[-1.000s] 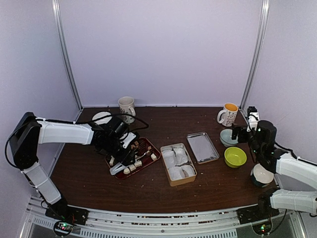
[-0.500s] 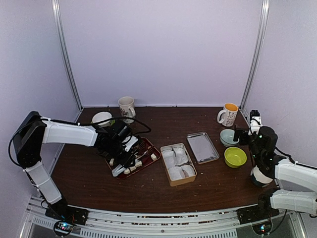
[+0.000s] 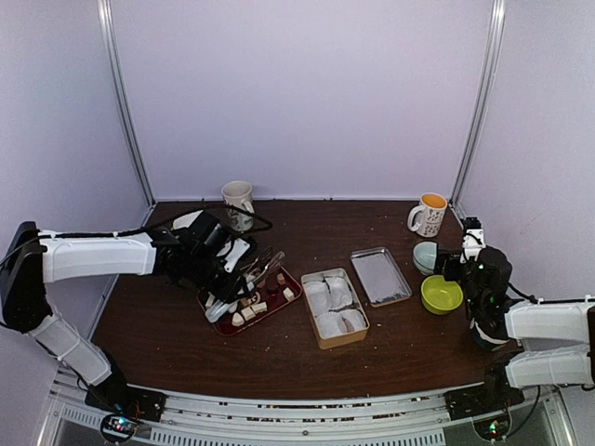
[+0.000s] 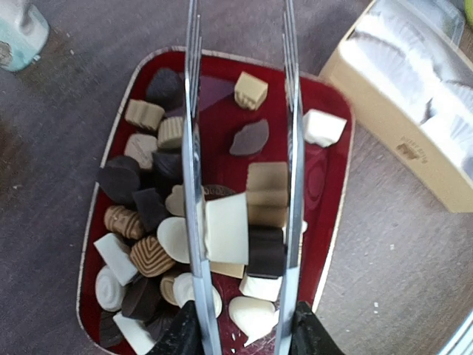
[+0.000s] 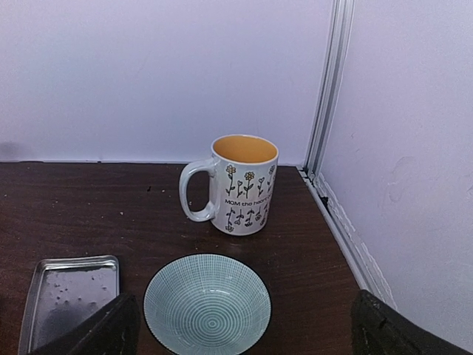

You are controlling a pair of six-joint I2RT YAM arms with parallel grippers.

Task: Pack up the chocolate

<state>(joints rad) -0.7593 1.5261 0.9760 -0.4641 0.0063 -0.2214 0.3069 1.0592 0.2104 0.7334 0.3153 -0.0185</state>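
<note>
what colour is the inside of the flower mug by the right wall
Orange-yellow inside the mug, white outside with dark flower drawings. It shows best in the right wrist view.

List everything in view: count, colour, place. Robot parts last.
chocolate: many pieces, cream and brown, on the red tray
red tray: one, red, left of centre
silver tongs: one pair, silver, over the red tray
box: one, tan, centre, white paper cups inside
metal tray: one, silver, right of the box
patterned mug: one, white, back left
orange-lined mug: one, white, back right
pale blue bowl: one, right
green bowl: one, right
white dish: one, back left, partly hidden
left gripper: shut on the silver tongs
right gripper: open, empty
</note>
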